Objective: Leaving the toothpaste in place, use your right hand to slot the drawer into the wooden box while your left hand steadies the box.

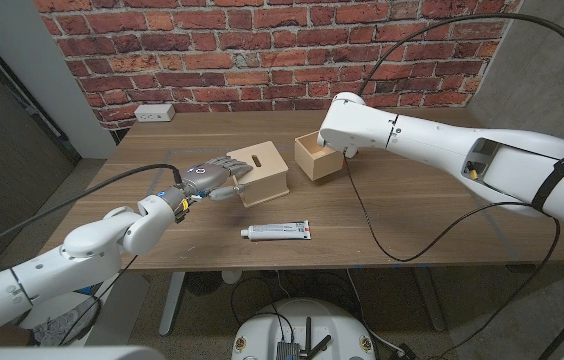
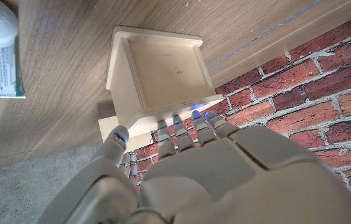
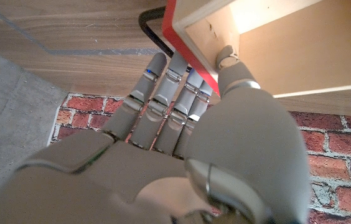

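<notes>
On the wooden table [image 1: 412, 215], the drawer [image 1: 317, 155] sits to the right of the wooden box [image 1: 259, 173], near it but not touching, with the toothpaste [image 1: 276, 232] lying in front, long side going left to right. The right hand [image 3: 194, 93] holds the drawer's red-edged wall between thumb and fingers, and the left hand [image 1: 212, 178] has its fingers on the box's left side. I think the drawer must go left toward the box, but I cannot tell which way the box's open side faces.
</notes>
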`<state>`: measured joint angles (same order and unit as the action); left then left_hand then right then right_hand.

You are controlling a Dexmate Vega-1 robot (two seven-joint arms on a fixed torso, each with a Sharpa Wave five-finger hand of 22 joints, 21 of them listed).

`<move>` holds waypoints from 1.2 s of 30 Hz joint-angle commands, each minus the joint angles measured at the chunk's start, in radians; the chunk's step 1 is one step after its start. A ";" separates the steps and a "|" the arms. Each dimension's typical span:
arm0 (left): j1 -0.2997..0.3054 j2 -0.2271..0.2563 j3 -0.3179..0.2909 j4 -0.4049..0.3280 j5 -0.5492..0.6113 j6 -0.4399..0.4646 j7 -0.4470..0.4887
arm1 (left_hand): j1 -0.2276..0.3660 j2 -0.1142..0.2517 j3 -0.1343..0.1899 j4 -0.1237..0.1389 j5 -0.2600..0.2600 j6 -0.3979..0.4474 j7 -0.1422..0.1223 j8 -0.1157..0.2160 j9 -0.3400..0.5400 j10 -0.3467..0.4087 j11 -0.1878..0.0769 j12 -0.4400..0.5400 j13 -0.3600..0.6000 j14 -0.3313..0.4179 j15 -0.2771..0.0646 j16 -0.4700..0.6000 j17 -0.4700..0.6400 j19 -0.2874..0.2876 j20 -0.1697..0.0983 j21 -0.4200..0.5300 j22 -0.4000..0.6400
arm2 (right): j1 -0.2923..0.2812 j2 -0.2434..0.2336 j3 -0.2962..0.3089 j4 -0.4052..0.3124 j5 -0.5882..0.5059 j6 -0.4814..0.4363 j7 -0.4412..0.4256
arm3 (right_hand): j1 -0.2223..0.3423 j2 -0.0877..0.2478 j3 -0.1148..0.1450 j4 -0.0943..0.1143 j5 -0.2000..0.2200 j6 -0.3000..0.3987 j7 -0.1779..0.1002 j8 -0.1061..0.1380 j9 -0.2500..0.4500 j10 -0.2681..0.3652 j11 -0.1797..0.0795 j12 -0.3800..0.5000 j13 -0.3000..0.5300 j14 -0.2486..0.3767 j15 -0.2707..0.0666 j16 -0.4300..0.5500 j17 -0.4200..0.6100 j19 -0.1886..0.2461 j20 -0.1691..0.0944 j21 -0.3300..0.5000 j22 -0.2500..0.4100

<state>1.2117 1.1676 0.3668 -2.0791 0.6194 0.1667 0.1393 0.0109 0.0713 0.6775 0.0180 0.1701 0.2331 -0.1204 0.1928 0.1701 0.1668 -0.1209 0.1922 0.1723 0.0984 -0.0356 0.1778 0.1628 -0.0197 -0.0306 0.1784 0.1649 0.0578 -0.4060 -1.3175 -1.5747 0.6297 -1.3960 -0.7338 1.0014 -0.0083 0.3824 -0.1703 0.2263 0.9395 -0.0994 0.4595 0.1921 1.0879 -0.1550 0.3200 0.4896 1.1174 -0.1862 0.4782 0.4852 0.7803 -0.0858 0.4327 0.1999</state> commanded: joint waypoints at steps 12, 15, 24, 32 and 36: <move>0.005 0.002 -0.001 -0.003 -0.007 0.014 0.005 | -0.003 0.047 0.005 0.005 0.007 0.009 0.000 -0.001 0.004 0.001 0.002 -0.005 0.001 0.008 -0.135 -0.003 0.002 -0.003 -0.123 0.008 0.004 | -0.027 0.110 0.010 0.105 -0.179 0.003 0.125 | 0.074 0.117 -0.003 0.009 0.007 0.014 0.010 0.003 0.006 0.021 -0.010 -0.007 0.011 0.029 -0.046 -0.010 0.012 0.004 -0.110 0.012 -0.002; 0.005 0.002 -0.001 -0.002 -0.009 0.013 0.005 | -0.003 0.048 0.006 0.005 0.007 0.008 0.000 -0.002 0.004 0.001 0.002 -0.005 0.001 0.008 -0.134 -0.003 0.002 -0.003 -0.124 0.008 0.004 | -0.042 0.120 0.023 0.113 -0.228 0.004 0.161 | 0.073 0.117 -0.003 0.008 0.007 0.015 0.010 0.002 0.006 0.022 -0.011 -0.008 0.011 0.029 -0.047 -0.011 0.014 0.004 -0.108 0.014 -0.002; -0.014 -0.003 0.009 0.010 -0.012 -0.002 -0.004 | 0.000 0.048 0.008 0.004 0.007 0.009 0.001 -0.003 0.004 0.001 0.002 -0.006 0.001 0.008 -0.133 -0.003 0.002 -0.003 -0.124 0.008 0.004 | -0.074 0.141 0.052 0.129 -0.342 0.010 0.243 | 0.072 0.117 -0.003 0.006 0.008 0.016 0.012 -0.001 0.006 0.023 -0.009 -0.012 0.012 0.030 -0.048 -0.013 0.019 0.004 -0.107 0.017 -0.003; -0.025 -0.006 0.013 0.017 -0.012 -0.009 -0.005 | 0.002 0.048 0.009 0.002 0.007 0.010 0.000 -0.003 0.005 0.002 0.000 -0.006 0.001 0.008 -0.134 -0.004 0.001 -0.002 -0.124 0.009 0.004 | -0.098 0.164 0.069 0.146 -0.418 0.018 0.280 | 0.071 0.117 -0.003 0.005 0.009 0.017 0.012 -0.003 0.006 0.025 -0.009 -0.014 0.015 0.031 -0.048 -0.016 0.023 0.003 -0.106 0.020 -0.004; -0.030 -0.008 0.015 0.021 -0.013 -0.015 -0.006 | 0.003 0.048 0.010 0.001 0.007 0.011 0.001 -0.003 0.005 0.002 0.001 -0.007 0.001 0.008 -0.133 -0.004 0.001 -0.002 -0.124 0.009 0.004 | -0.110 0.172 0.074 0.155 -0.450 0.025 0.292 | 0.067 0.117 -0.004 0.006 0.009 0.017 0.012 -0.005 0.006 0.025 -0.009 -0.016 0.016 0.032 -0.046 -0.017 0.026 0.002 -0.106 0.022 -0.005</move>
<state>1.1956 1.1639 0.3762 -2.0688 0.6088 0.1660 0.1363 0.0110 0.0713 0.6817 0.0221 0.1701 0.2373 -0.1207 0.1912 0.1720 0.1667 -0.1208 0.1885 0.1723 0.0983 -0.0356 0.1758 0.1630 -0.0195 -0.0305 0.1784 0.1649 -0.0194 -0.2607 -1.2650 -1.4423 0.2800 -1.3826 -0.4933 0.9922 0.0008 0.3768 -0.1681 0.2299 0.9370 -0.0965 0.4527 0.1921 1.0930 -0.1500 0.3082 0.5007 1.1277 -0.1965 0.4642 0.5074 0.7803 -0.0858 0.4475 0.1953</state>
